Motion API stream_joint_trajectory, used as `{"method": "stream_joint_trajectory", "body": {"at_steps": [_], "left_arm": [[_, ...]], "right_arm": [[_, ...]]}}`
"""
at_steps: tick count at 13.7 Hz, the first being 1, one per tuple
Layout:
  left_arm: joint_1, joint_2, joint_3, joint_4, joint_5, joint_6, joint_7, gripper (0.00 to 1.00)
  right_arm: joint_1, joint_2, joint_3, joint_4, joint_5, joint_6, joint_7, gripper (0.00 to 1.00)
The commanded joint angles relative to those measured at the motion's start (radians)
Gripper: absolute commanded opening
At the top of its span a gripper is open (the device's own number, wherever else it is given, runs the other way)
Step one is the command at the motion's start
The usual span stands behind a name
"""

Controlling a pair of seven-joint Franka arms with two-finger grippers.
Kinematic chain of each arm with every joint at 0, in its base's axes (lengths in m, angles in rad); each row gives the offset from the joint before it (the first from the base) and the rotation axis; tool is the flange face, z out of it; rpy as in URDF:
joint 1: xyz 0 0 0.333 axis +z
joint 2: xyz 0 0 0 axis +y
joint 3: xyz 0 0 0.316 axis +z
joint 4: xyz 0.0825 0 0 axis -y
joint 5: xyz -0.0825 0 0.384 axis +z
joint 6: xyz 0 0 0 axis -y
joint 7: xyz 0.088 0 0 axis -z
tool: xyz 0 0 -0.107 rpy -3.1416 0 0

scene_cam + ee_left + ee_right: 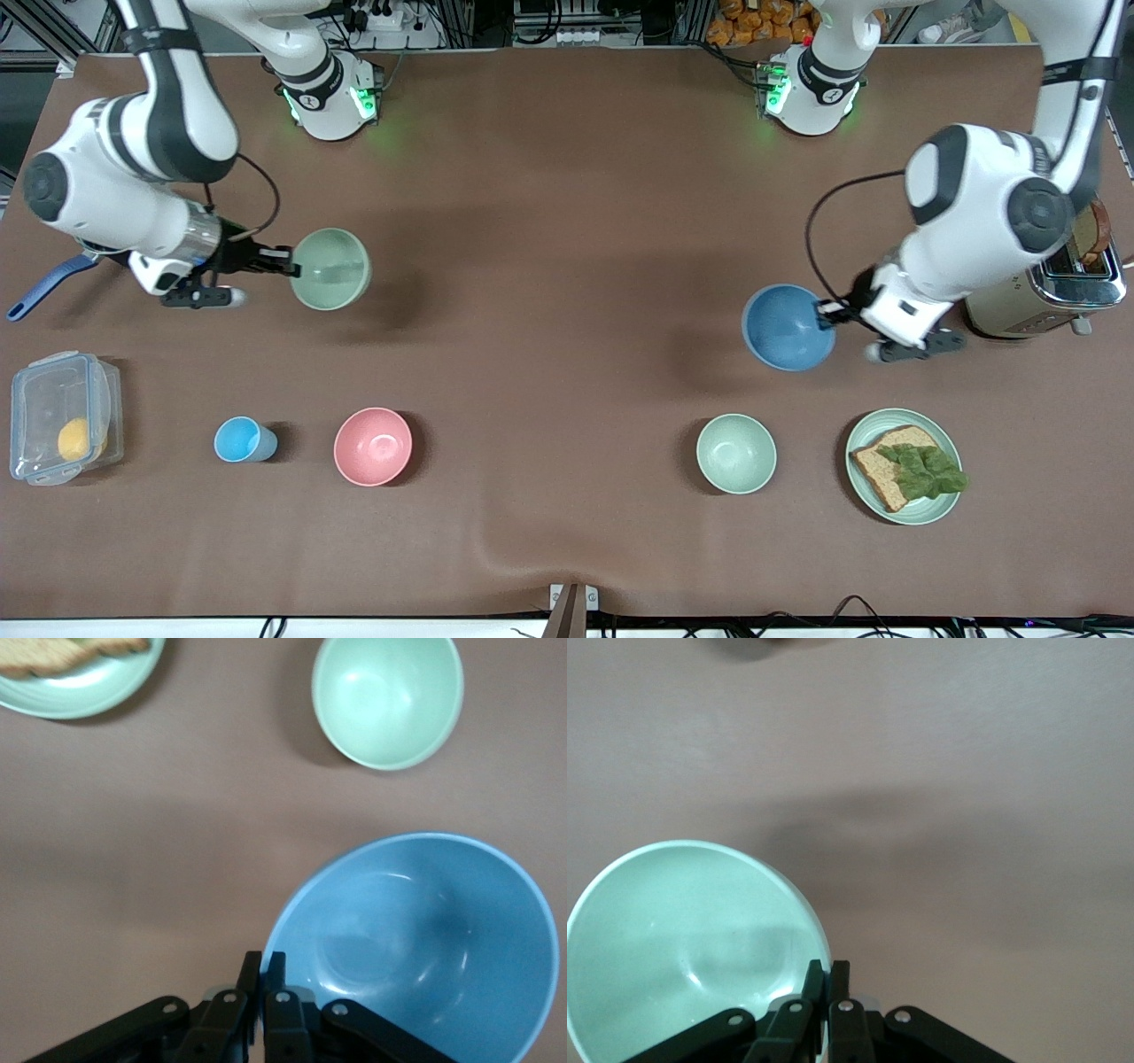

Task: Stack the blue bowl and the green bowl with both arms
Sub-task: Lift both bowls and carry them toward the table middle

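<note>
The blue bowl (787,327) hangs over the table's left-arm end, rim pinched by the left gripper (827,312). The green bowl (330,268) is pinched likewise by the right gripper (285,261), leaving both cavities clear, presumably for nesting.

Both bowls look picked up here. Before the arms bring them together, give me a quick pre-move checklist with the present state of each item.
1. Left pincer shut on the rim of the blue bowl: ok.
2. Right pincer shut on the rim of the green bowl: ok.
3. Both bowls lifted off the table, shadows offset beneath them: ok.
4. Bowls still well apart, not yet stacked: ok.
5. The spare green bowl and the plate with bread sit nearer the front camera than the blue bowl, off the line between the held bowls: ok.
6. Grip firm enough to keep the tilted bowls from slipping: cannot tell.
</note>
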Motion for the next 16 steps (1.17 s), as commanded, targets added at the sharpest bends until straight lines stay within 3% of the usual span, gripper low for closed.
{"method": "stream_joint_trajectory", "body": {"at_steps": [1,9,13,16], "left_arm": [[0.013,-0.060,-0.092,-0.050,-0.024,-0.009,-0.078,0.00],[0.009,-0.068,-0.270,-0.064,-0.024,-0.007,-0.233,0.00],[0.007,-0.058,-0.285,-0.063,-0.021,-0.007,-0.244,0.00],[0.006,-0.057,-0.285,-0.061,-0.021,-0.007,-0.245,0.00]], "right_arm": [[0.102,-0.023,-0.008,0.016,0.016,0.003,0.157,0.00],[0.463,0.074,-0.011,0.013,0.007,0.291,0.639,0.00],[0.584,0.146,-0.011,0.011,0.004,0.431,0.812,0.00],[0.702,0.253,-0.016,0.008,-0.002,0.603,0.958,0.00]]}}
